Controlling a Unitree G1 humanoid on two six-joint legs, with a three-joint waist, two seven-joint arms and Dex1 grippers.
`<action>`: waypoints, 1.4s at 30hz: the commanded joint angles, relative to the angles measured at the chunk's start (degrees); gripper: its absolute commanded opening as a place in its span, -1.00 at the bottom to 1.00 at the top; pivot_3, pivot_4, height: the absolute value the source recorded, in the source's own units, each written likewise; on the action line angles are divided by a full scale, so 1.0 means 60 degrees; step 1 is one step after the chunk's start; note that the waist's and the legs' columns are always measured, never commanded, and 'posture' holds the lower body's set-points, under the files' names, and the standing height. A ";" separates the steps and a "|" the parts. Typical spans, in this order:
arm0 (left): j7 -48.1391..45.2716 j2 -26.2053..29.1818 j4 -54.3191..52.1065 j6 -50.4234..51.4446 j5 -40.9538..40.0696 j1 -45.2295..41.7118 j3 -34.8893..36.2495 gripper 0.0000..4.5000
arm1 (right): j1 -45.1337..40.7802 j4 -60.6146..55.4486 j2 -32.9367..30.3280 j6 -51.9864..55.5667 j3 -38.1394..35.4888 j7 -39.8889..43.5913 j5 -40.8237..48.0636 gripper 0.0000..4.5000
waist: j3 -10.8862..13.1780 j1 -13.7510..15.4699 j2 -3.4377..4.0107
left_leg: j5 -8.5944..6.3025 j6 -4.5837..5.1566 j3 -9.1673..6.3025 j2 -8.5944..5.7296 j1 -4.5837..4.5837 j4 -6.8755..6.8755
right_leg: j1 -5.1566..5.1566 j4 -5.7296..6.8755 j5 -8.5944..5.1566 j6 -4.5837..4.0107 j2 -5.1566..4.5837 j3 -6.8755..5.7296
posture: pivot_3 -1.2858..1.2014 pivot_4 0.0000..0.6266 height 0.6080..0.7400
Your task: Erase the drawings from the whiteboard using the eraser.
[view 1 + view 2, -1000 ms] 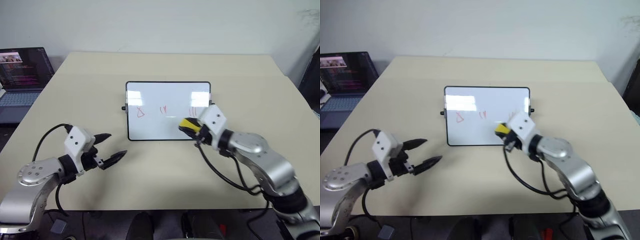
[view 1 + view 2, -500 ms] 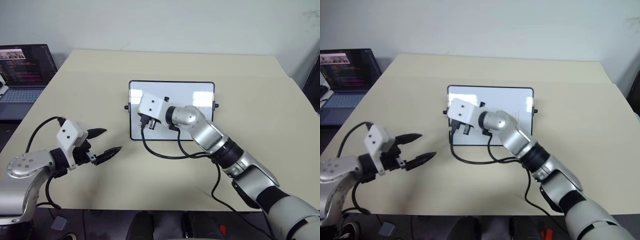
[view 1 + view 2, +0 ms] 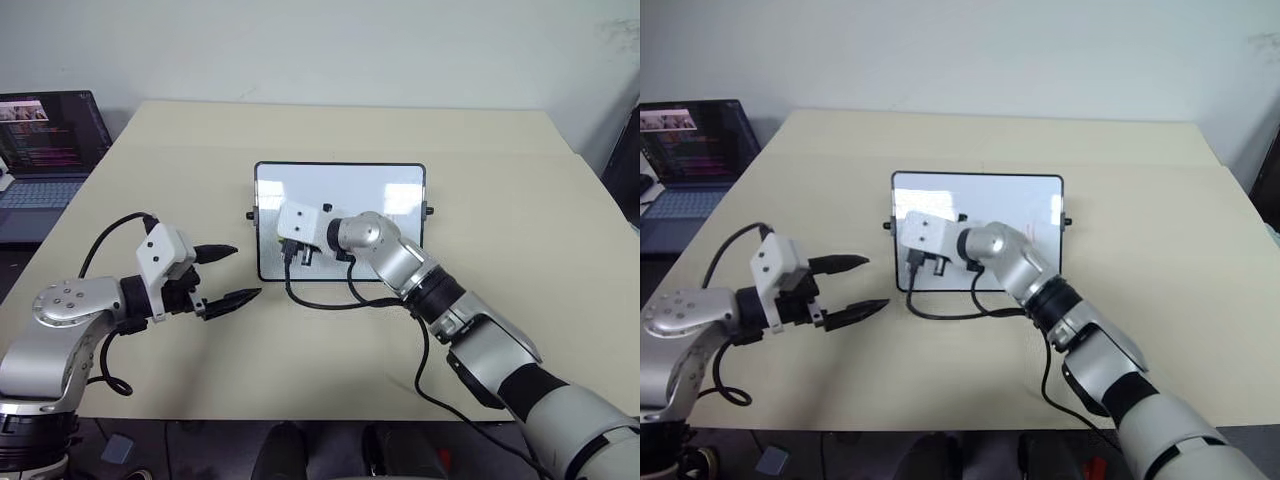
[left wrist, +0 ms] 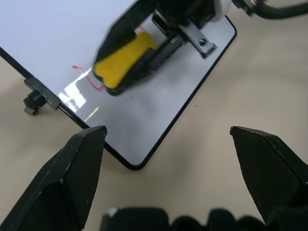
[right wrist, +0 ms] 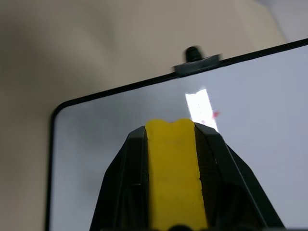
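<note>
1. The left wrist view shows the eraser point(image 4: 126, 60), a yellow block with a dark underside, pressed on the whiteboard point(image 4: 57, 43) beside a curl of red drawing point(image 4: 86, 79); in the head views the right arm's white wrist housing covers that spot.
2. The right wrist view shows the right end effector point(image 5: 174, 159) clenched on the eraser, a black finger flat against each long yellow side, with a small red fleck next to a bright glare patch on the board.
3. The left end effector point(image 3: 228, 274) hangs released over the bare bench point(image 3: 300, 350), to the left of the board, its two pointed black fingers spread apart and holding nothing.
4. From the head views, faint red strokes point(image 3: 1025, 232) show at the board's right part beside the arm; the board's lower left area is hidden by the arm.
5. The board is glossy white, thinly black-framed, with rounded corners and a small knob on each side.
6. A laptop point(image 3: 45, 150) sits off the bench's left edge, cut off by the picture.
</note>
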 commanded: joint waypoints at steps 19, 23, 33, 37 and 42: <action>-0.0288 0.0164 0.0097 -0.0323 0.0222 0.0527 0.0164 1.00 | -0.0243 0.0652 0.0625 -0.1311 -0.0499 -0.1633 -0.1322 -0.56 | 0.0002 -0.0010 0.0001 | 0.0003 0.0001 0.0001 0.0008 -0.0026 0.0000 | -0.0040 0.0024 -0.0011 -0.0042 0.0003 -0.0005 | 0.03 -0.52 1.00; -0.0319 0.0167 0.0134 -0.0353 0.0225 0.0516 0.0141 1.00 | -0.0483 0.0932 0.0774 -0.1644 -0.0697 -0.2295 -0.1395 -0.56 | 0.0002 0.0004 0.0000 | 0.0004 0.0000 -0.0006 0.0004 -0.0022 0.0001 | -0.0038 0.0034 -0.0011 -0.0043 0.0003 -0.0011 | 0.03 -0.52 1.00; -0.0487 0.0220 0.0349 -0.0450 0.0255 0.0171 0.0011 1.00 | 0.0025 0.0695 0.0553 -0.1240 -0.0359 -0.1097 -0.1703 -0.56 | 0.0001 -0.0008 0.0001 | 0.0003 0.0001 0.0000 0.0008 -0.0024 -0.0007 | -0.0039 0.0020 -0.0015 -0.0046 0.0004 -0.0007 | 0.03 -0.52 1.00; -0.0657 0.0198 0.0472 -0.0553 0.0300 0.0002 -0.0146 1.00 | -0.0174 0.0692 0.0359 -0.1230 -0.0677 -0.1726 -0.1840 -0.56 | 0.0001 0.0019 0.0000 | 0.0004 0.0000 -0.0007 0.0004 -0.0020 0.0000 | -0.0037 0.0038 -0.0014 -0.0047 0.0004 -0.0012 | 0.03 -0.52 1.00; -0.0783 0.0183 0.0718 -0.0628 0.0350 -0.0293 -0.0340 1.00 | 0.0207 0.0462 -0.0020 -0.0803 -0.0459 -0.0811 -0.1810 -0.56 | -0.0001 0.0030 -0.0002 | 0.0004 0.0000 -0.0008 0.0001 -0.0021 0.0000 | -0.0035 0.0037 -0.0014 -0.0047 0.0003 -0.0013 | 0.03 -0.52 1.00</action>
